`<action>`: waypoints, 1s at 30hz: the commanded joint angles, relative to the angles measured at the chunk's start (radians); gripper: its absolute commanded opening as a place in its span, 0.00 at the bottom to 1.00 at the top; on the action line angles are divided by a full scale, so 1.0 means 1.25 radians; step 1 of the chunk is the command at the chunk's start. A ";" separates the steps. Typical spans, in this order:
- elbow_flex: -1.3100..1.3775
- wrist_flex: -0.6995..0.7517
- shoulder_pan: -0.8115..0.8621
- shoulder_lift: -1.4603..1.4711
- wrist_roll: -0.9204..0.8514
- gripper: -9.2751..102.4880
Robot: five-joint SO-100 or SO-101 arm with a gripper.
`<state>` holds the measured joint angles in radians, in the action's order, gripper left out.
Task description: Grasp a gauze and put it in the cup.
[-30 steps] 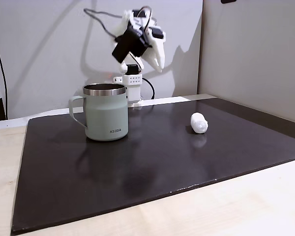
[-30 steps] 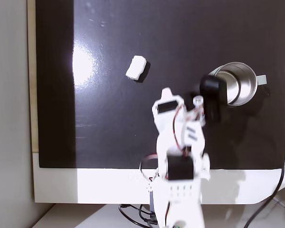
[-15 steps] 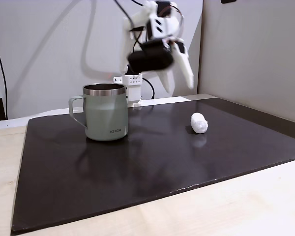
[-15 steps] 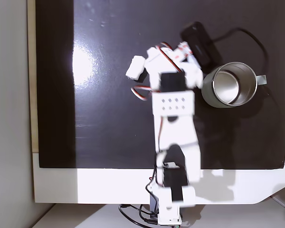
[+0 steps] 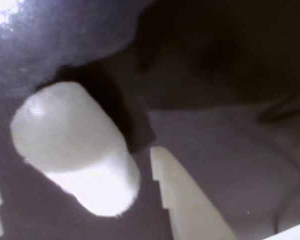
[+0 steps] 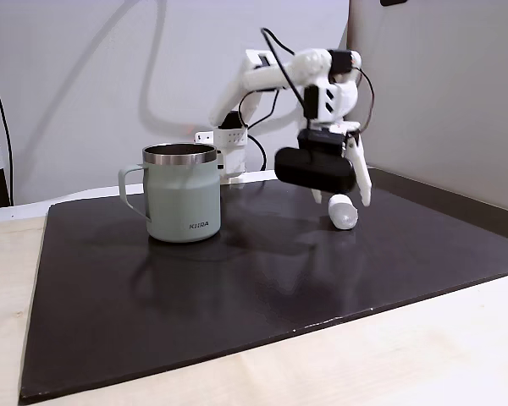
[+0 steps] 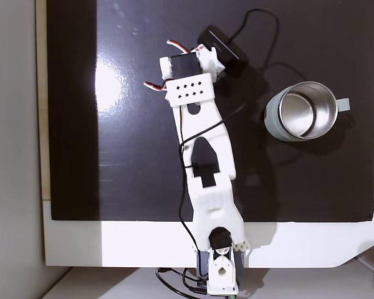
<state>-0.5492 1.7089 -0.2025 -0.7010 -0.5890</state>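
Swinging out from beside the cup (image 6: 182, 193), the gripper (image 6: 342, 200) now hangs spread wide around the gauze (image 6: 343, 211), which lies on the black mat (image 6: 237, 288) toward its far right edge in a fixed view.

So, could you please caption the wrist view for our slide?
Open end effector poised over the white gauze lying on the dark mat.

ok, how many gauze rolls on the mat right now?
1. The gauze lies on the black mat right of the cup in a fixed view, under the gripper. None other visible; the arm may hide more from above.
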 commanded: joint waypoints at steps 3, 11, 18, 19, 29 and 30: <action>0.185 0.036 -0.032 0.096 0.000 0.39; 0.188 0.037 -0.050 0.121 0.013 0.32; 0.188 0.044 -0.047 0.119 0.023 0.09; 0.188 0.045 -0.044 0.115 0.023 0.08; 0.185 0.058 -0.022 -0.023 0.039 0.08; 0.184 0.058 -0.016 -0.053 0.048 0.08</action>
<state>-0.3712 1.7733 -0.2516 -0.6059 -0.5476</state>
